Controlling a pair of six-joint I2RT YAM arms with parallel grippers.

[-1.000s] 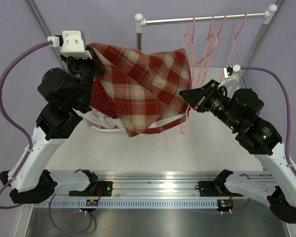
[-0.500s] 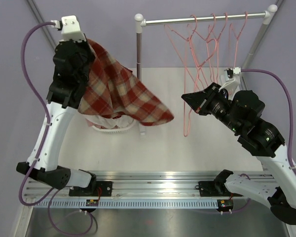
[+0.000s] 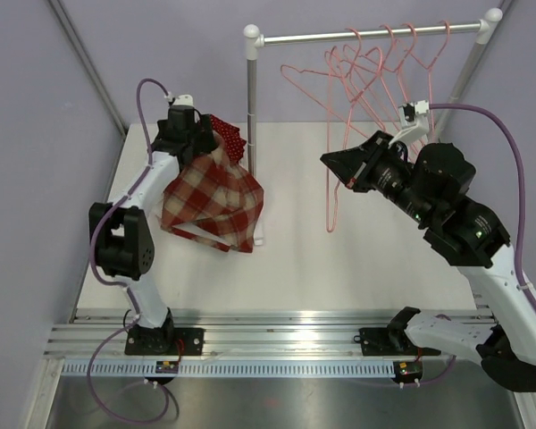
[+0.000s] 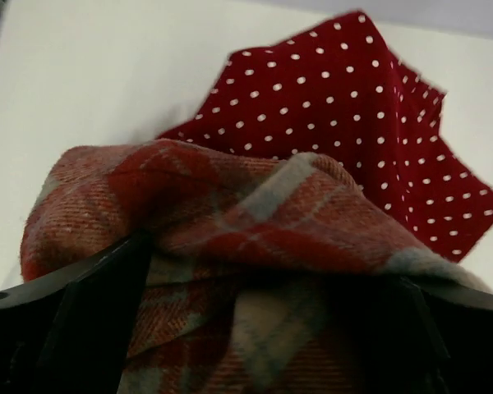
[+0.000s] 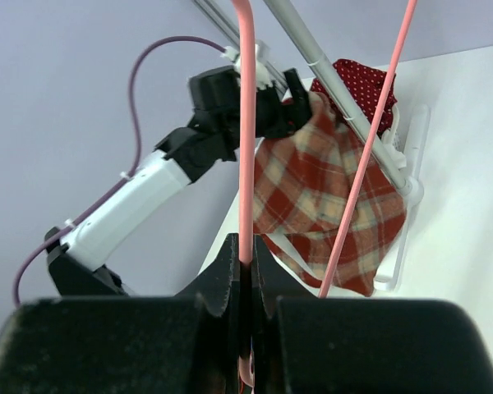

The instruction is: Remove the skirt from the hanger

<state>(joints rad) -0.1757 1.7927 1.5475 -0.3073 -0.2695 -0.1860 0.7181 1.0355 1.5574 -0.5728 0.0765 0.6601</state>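
Plaid wool skirt (image 3: pixel 213 192) hangs clear of the pink hanger (image 5: pixel 246 123), bunched in the wide-open jaws of the left gripper (image 3: pixel 186 134) over the left side of the desk (image 3: pixel 357 259), just beside the rack post (image 3: pixel 251 107). Red polka-dot cloth (image 4: pixel 337 107) shows behind it. Jaws of the right gripper (image 5: pixel 246 267) pinch tight on the pink hanger's wire, well apart from the skirt.

top external: looking down from above and behind the near edge, taking in the whole table (image 3: pixel 339 259) | left wrist: sitting almost against the plaid skirt (image 4: pixel 230 246), angling down at the table | right wrist: looking left, the pink hanger (image 5: pixel 246 123) close ahead | shared: top and right wrist both showing the plaid skirt and left arm (image 5: pixel 123 217)
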